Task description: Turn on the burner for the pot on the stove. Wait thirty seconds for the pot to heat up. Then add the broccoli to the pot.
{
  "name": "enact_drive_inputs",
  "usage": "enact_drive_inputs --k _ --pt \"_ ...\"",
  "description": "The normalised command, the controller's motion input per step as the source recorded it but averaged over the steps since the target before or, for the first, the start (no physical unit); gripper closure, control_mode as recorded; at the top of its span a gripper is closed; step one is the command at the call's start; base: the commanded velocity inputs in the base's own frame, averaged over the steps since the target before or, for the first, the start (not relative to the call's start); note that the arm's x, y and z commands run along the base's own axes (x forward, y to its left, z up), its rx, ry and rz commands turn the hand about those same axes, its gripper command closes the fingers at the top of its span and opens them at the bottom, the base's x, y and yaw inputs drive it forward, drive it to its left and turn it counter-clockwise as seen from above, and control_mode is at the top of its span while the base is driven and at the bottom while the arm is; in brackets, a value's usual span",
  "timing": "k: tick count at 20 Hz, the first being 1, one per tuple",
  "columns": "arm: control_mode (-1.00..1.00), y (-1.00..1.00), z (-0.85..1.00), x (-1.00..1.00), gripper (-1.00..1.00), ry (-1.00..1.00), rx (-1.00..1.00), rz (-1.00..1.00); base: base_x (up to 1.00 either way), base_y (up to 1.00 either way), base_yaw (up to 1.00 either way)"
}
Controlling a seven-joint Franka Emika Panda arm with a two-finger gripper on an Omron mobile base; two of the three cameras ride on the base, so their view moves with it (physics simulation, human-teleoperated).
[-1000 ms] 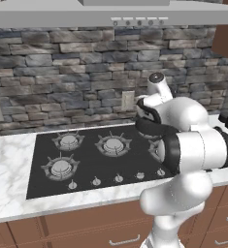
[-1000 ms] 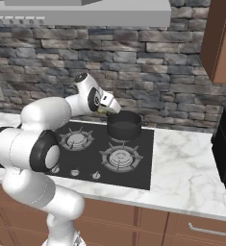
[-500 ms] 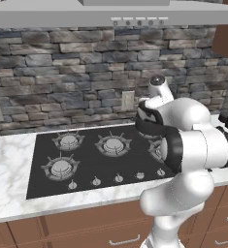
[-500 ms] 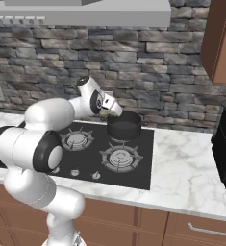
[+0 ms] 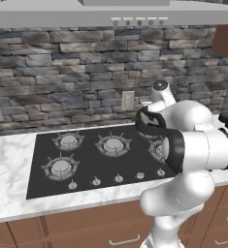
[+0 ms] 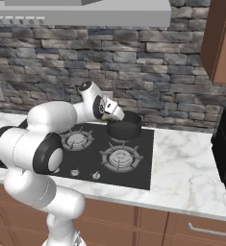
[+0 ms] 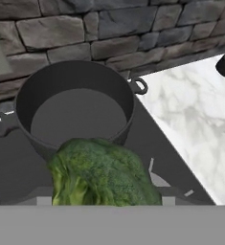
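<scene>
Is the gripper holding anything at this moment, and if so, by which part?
The gripper holds the broccoli beside the pot, which looks empty. The fingers' contact is hidden, so the gripped part cannot be told.

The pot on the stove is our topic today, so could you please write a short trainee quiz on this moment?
1. True or false: the pot is empty.
2. What does the pincer carry? A) lid B) broccoli C) spoon
3. Fill in: the pot sits on the stove's ____ right burner.

Key: 1 true; 2 B; 3 back.
</scene>
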Motion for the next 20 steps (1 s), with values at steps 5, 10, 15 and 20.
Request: enact_drive_inputs --k 5,10,15,20 --pt "-1.0 0.0 0.0 0.21 1.0 -0.2 -0.02 0.0 0.0 0.0 0.0" --pt "-1.0 -0.03 -0.1 0.09 1.0 -0.05 0.07 0.02 0.0 0.0 0.0" --pt "-1.0 -0.04 -0.18 0.0 1.0 0.02 0.23 0.04 0.0 0.0 0.0" --pt "-1.0 -0.06 -0.11 0.0 1.0 -0.01 0.17 0.06 0.0 0.0 0.0"
